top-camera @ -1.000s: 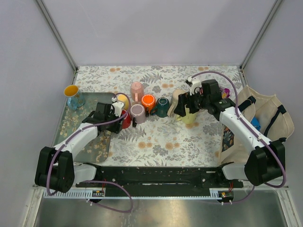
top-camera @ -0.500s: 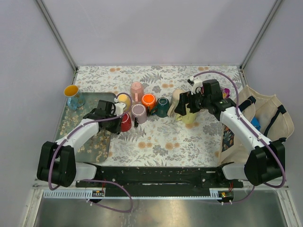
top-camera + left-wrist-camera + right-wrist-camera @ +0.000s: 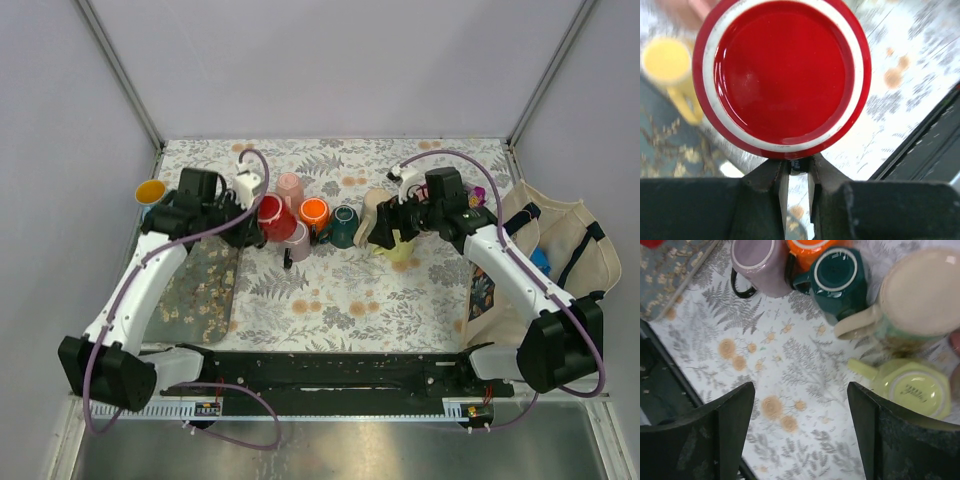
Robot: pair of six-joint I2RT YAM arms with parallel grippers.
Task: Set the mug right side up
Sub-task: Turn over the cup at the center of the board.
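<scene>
Floral-print table cloth covers the work surface. A cream canvas tote bag with dark straps sits at the right edge. A grey-blue patterned rectangular tray lies flat on the left.

Left gripper is clamped on the glossy red ceramic mug. Its jaws are almost together, pinching a dark part at the mug's lower edge. In the top view the red mug is off the table and tilted, beside the left end of the mug cluster. The red base with its white ring faces the wrist camera.

Right gripper is spread wide with nothing between the fingers. It hangs over the cloth just beside the pale yellow-green mug, which is upside down with its base stamp showing.

A cream mug and a dark green mug also stand base-up, close together. A lilac mug with a black handle and an orange mug sit next to them. A pink mug stands behind, and a yellow cup is at the far left.
</scene>
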